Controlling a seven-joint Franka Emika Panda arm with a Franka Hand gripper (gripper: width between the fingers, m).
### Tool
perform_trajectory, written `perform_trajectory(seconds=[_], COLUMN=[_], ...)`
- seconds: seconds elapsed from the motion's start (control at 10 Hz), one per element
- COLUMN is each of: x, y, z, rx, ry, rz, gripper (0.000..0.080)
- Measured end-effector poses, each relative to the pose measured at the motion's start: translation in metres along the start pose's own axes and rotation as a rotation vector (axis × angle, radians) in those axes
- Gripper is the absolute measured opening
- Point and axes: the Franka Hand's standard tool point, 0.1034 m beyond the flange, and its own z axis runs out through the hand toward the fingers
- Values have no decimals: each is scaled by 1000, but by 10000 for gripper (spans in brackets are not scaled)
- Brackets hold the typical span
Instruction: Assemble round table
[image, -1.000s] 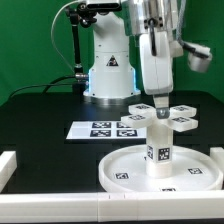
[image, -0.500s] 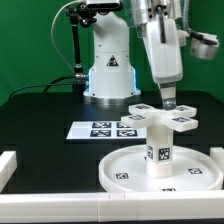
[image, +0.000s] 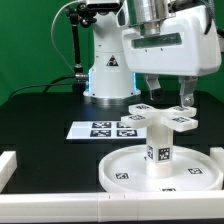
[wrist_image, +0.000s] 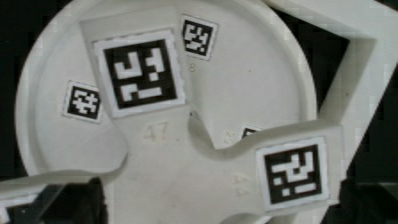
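The large round disc (image: 115, 170) lies at the front right of the exterior view, and the short thick leg (image: 160, 148) stands upright in its middle. The cross-shaped base (image: 163, 117) sits on top of the leg. My gripper (image: 168, 92) hangs a little above the base, open and empty, with one finger on each side of the cross. In the wrist view the disc (wrist_image: 169, 135) fills the picture with several tags, and a tagged arm of the base (wrist_image: 294, 170) lies in front of it.
The marker board (image: 100, 129) lies to the exterior view's left of the base. White border blocks stand at the left edge (image: 8, 165) and along the front (image: 60, 205). The robot's pedestal (image: 108, 70) is at the back.
My gripper has stayed over the cross-shaped base, and turned about its axis. The leg stays upright on the disc.
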Motion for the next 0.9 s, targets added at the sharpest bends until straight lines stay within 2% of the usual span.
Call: perform_trajectory(seconds=[0.3,0.4,0.5,0.7,0.9], x=[0,0,0,9,13], y=[1,2,-2,-4,-5], z=[0,-1,-4,-4,-4], rx=[-6,-32,-42,-40,-41], ry=[-2,-13,-11,-19,-21], rz=[-230,-373,-476,-759,-920], gripper=[648,648,648,648,648])
